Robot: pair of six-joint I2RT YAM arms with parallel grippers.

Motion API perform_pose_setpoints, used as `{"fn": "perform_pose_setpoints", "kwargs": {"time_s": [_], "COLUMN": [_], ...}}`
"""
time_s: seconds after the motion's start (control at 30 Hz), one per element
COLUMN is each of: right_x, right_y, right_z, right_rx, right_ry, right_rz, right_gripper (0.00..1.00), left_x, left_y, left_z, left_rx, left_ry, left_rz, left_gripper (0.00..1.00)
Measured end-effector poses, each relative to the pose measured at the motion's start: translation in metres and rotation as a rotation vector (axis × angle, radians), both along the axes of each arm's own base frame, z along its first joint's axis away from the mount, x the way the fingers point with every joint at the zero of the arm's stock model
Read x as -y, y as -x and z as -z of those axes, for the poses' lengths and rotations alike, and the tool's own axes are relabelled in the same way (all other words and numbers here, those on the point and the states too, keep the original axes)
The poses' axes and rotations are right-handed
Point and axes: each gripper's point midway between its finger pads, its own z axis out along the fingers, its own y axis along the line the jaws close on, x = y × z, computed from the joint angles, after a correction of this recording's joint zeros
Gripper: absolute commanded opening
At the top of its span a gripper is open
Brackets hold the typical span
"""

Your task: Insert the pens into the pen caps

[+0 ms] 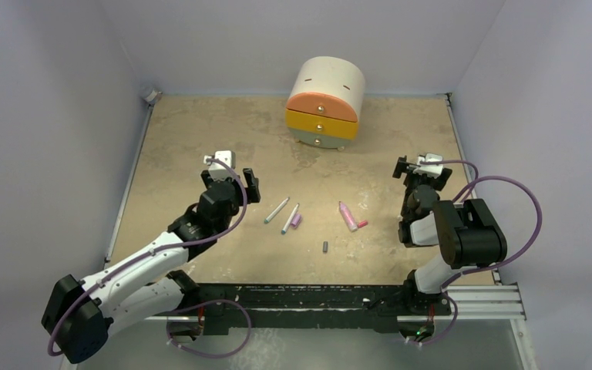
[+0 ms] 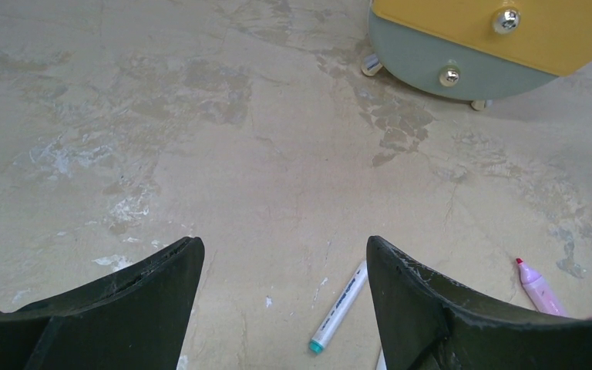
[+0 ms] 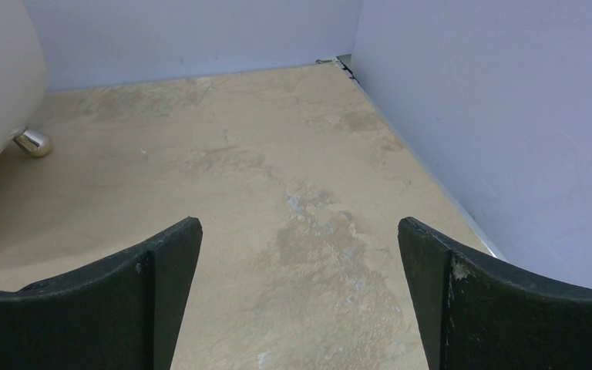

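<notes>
Table (image 1: 200,131): tan top, walled on three sides, everything within arm reach. Drawer chest (image 1: 325,104) at 12 o'clock, drawers shut, well apart from the work. It looks like a bystander for this task.

Left gripper (image 1: 229,180) at 9 o'clock of the pen cluster, jaws spread wide, nothing between them. Its wrist view has the teal-tipped pen (image 2: 339,307) near 5 o'clock, just inside the right finger, so I read it as lined up for the first pick. Right gripper (image 1: 420,171) at 3 o'clock of the cluster, jaws fully apart, empty. Its wrist view shows only bare table, wall and the chest's feet, no pens. It would need to swing toward 9 o'clock to help.

Pens all lie flat mid-table, uncapped, so no insertion is done yet. The teal-tipped pen and the second pen (image 1: 290,219) lie side by side, near-parallel, pointing roughly 1 o'clock. Pink pen (image 1: 348,216) sits at their 3 o'clock, apart.

Caps:
- Purple cap (image 1: 297,220) is just beside the second pen. Can't tell if it touches.
- Reddish cap (image 1: 362,224) is just beside the pink pen's near end.
- Dark grey cap (image 1: 325,247) is alone at 6 o'clock of the cluster.

They are flat and tiny, so likely one arm pins a cap while the other drives the pen in. Cap slip is the risk.
</notes>
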Motion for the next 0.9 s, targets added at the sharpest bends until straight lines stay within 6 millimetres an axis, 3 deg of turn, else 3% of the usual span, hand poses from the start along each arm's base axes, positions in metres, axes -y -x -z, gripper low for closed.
{"fn": "perform_pose_setpoints", "kwargs": {"time_s": [0.3,0.5,0.73,0.9], "right_x": [0.0,0.0,0.0,0.0], "right_y": [0.0,0.0,0.0,0.0], "right_z": [0.0,0.0,0.0,0.0], "right_rx": [0.0,0.0,0.0,0.0], "right_ry": [0.0,0.0,0.0,0.0], "right_rz": [0.0,0.0,0.0,0.0], "right_gripper": [1.0,1.0,1.0,1.0], "left_x": [0.002,0.012,0.021,0.042], "left_y": [-0.003,-0.01,-0.018,-0.029], "left_z": [0.008,0.011,0.023,0.031], "left_rx": [-0.019,-0.018,-0.056,-0.124], "left_ry": [-0.015,0.044,0.065,0.029], "left_rz": [-0.001,-0.007,-0.022,0.015], "left_gripper": [0.79,0.75,0.77,0.79]}}
